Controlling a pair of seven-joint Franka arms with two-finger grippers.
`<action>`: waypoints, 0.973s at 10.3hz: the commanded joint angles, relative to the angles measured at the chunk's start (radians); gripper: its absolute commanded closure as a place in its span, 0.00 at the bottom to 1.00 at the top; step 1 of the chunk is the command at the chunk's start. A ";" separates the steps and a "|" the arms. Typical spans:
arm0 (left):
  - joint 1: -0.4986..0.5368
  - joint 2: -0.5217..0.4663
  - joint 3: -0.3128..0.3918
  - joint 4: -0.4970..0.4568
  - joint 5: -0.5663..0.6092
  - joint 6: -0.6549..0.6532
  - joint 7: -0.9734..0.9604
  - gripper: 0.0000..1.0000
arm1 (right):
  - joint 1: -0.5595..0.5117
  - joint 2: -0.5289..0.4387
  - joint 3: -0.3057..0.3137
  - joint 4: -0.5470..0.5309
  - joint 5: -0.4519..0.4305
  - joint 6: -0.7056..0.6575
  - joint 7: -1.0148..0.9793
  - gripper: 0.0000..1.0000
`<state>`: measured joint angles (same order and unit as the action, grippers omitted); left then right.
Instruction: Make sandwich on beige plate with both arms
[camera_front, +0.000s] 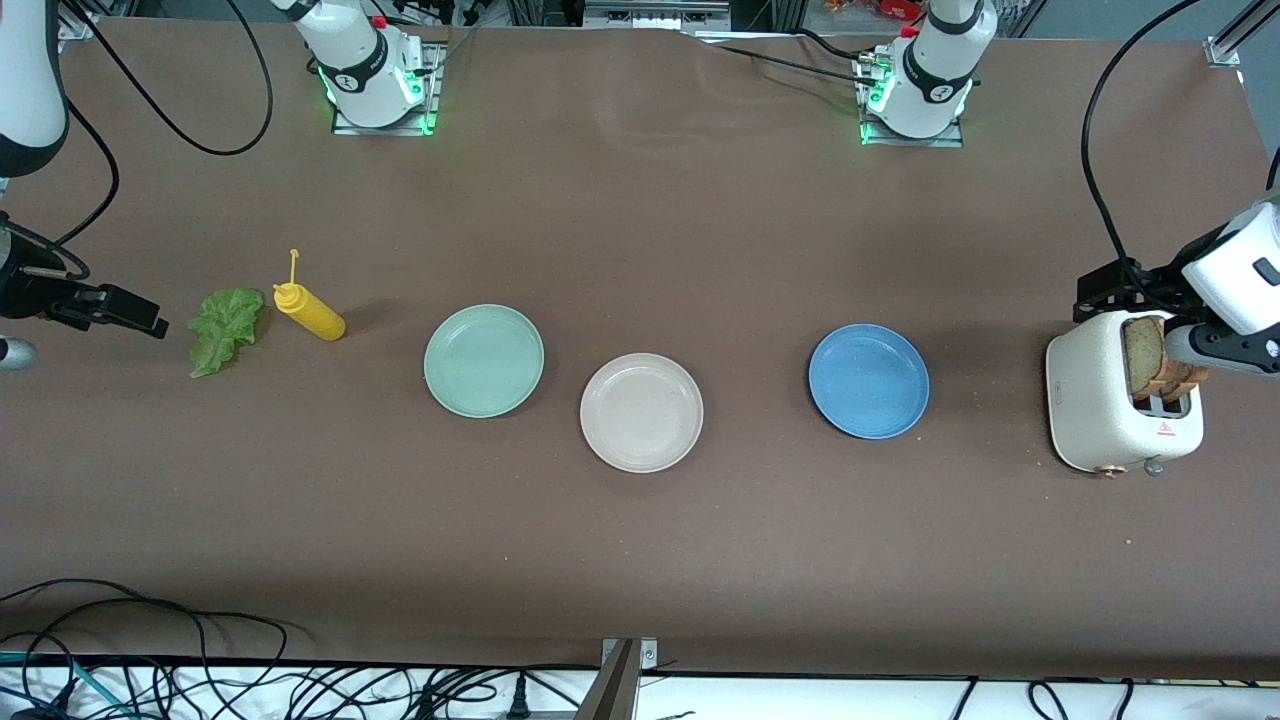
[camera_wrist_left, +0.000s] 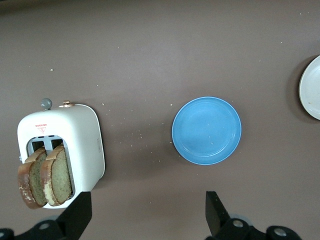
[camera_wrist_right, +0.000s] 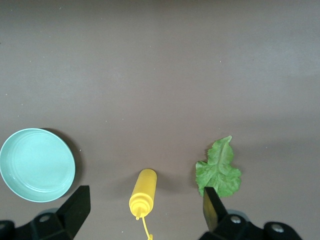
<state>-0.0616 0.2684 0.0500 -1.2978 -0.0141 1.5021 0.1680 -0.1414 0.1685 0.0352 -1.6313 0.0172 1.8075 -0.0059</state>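
Observation:
The beige plate (camera_front: 641, 412) (camera_wrist_left: 312, 87) sits bare mid-table, between a mint-green plate (camera_front: 484, 360) (camera_wrist_right: 36, 164) and a blue plate (camera_front: 868, 381) (camera_wrist_left: 206, 130). The sandwich shows only as separate parts. Two bread slices (camera_front: 1150, 360) (camera_wrist_left: 45, 175) stand in a white toaster (camera_front: 1110, 410) (camera_wrist_left: 75, 135) at the left arm's end. A lettuce leaf (camera_front: 225, 328) (camera_wrist_right: 219, 170) lies at the right arm's end. My left gripper (camera_front: 1110, 292) (camera_wrist_left: 147, 215) hangs open over the table beside the toaster. Open too, my right gripper (camera_front: 110, 305) (camera_wrist_right: 144, 212) hovers by the lettuce, holding nothing.
A yellow squeeze bottle (camera_front: 310, 312) (camera_wrist_right: 143, 189) lies between the lettuce and the mint-green plate. Black cables trail along the table's near edge (camera_front: 300, 680). Crumbs dot the brown tabletop around the toaster.

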 joint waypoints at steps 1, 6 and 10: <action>0.005 -0.006 0.002 -0.001 -0.020 -0.002 0.010 0.00 | -0.006 0.000 0.002 0.011 0.018 -0.016 -0.008 0.00; 0.003 -0.006 0.002 -0.001 -0.018 0.000 0.010 0.00 | -0.006 0.000 0.002 0.011 0.018 -0.016 -0.008 0.00; -0.001 -0.005 0.002 -0.001 -0.018 0.035 0.010 0.00 | -0.006 0.000 0.002 0.011 0.018 -0.016 -0.008 0.00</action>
<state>-0.0621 0.2685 0.0500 -1.2978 -0.0141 1.5140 0.1680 -0.1414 0.1685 0.0352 -1.6313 0.0173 1.8075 -0.0059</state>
